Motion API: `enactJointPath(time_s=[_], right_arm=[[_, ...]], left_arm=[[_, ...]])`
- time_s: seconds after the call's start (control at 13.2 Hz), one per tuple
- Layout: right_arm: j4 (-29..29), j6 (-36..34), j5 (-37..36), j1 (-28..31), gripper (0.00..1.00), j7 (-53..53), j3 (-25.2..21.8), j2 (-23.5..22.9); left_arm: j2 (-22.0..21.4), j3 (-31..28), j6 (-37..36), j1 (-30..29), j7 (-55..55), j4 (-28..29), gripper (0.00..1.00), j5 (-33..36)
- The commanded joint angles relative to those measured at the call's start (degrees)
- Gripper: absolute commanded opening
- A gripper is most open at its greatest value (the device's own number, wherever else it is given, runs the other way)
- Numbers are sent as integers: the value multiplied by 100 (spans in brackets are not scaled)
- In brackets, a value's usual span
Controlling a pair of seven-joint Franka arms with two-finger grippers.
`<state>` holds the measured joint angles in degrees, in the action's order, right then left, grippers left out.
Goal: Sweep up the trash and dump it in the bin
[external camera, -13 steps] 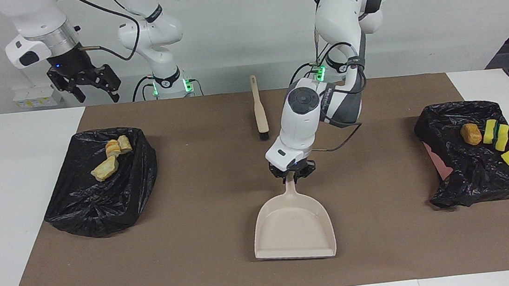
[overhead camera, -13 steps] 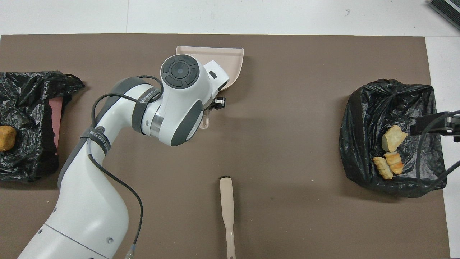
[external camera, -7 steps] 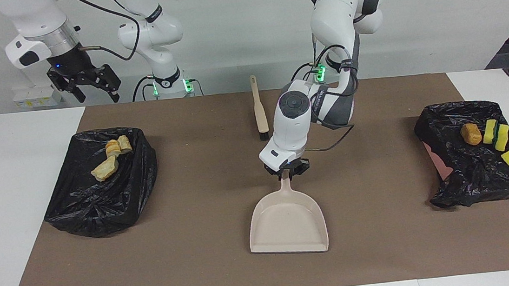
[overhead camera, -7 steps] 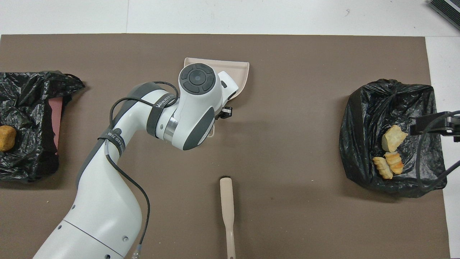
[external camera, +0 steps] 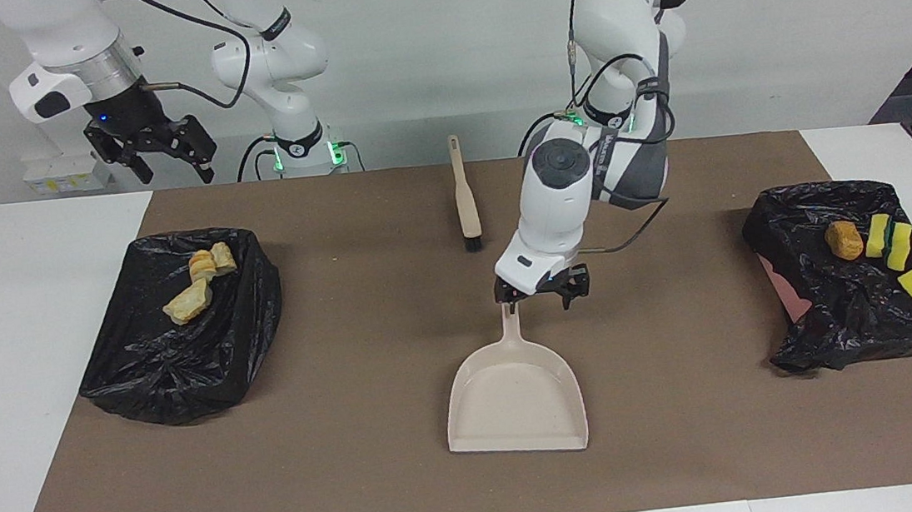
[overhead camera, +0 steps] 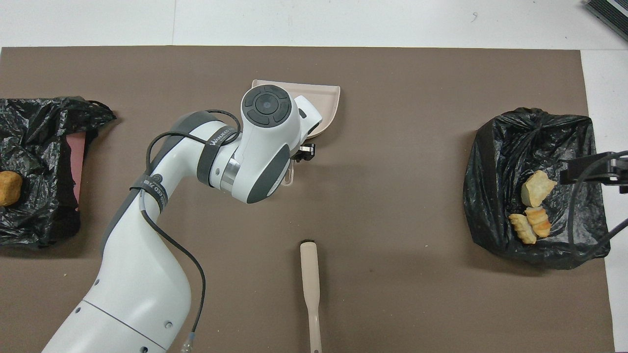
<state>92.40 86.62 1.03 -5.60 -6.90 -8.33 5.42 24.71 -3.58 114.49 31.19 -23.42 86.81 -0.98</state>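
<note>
Dustpan (external camera: 514,392) flat on the brown mat at mid-counter, handle toward the robots. Your left claw (external camera: 542,294) hangs just over the handle tip, fingers spread, gripping nothing. Your right claw (external camera: 153,155) waits high above the bin (external camera: 180,349) at its arm's end, fingers apart, empty. Bread chunks (external camera: 199,285) lie in that bin; sponge pieces (external camera: 904,259) and brown lump (external camera: 843,239) in the other bin (external camera: 854,310). Brush (external camera: 465,196) lies nearer the robots than the dustpan
</note>
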Motion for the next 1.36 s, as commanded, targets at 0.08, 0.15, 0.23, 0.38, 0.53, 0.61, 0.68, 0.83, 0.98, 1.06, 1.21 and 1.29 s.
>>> enactJointPath(time_s=[0.08, 0.15, 0.23, 0.38, 0.53, 0.61, 0.68, 0.83, 0.98, 1.06, 1.21, 1.29], right_arm=[[59, 4, 108, 6, 100, 84, -29, 73], [59, 4, 108, 6, 100, 84, -37, 73], [59, 4, 108, 6, 100, 84, -37, 73], [59, 13, 108, 6, 100, 84, -29, 73], [59, 13, 108, 6, 100, 84, -29, 73], [59, 4, 108, 6, 100, 84, -37, 73], [59, 4, 108, 6, 100, 84, -29, 73], [59, 4, 108, 6, 100, 84, -29, 73], [59, 4, 108, 6, 100, 84, -37, 73], [59, 4, 108, 6, 100, 84, -29, 73], [59, 4, 108, 6, 100, 84, -37, 73], [59, 4, 108, 6, 100, 84, -29, 73]], left_arm=[[-1176, 42, -180, -849, 1248, 775, 100, 107], [-1397, 42, -408, -1139, 1592, 767, 100, 107], [-1634, 42, -714, -1438, 2013, 680, 100, 107], [-1986, 33, -1085, -1835, 2446, 574, 100, 115], [-2171, -20, -1480, -2081, 2657, 425, 100, 89], [-2181, -20, -1752, -2195, 2911, 215, 100, 72], [-2181, -20, -2094, -2275, 3122, -31, 100, 80], [-2033, -20, -2544, -2389, 3230, -575, 100, 72], [-1979, -28, -2730, -2425, 3439, -762, 100, 98], [-2057, -46, -2669, -2486, 3493, -719, 100, 54], [-2434, -63, -2582, -2495, 3476, -142, 100, 45], [-2514, -55, -2450, -2495, 3441, 1, 100, 45]])
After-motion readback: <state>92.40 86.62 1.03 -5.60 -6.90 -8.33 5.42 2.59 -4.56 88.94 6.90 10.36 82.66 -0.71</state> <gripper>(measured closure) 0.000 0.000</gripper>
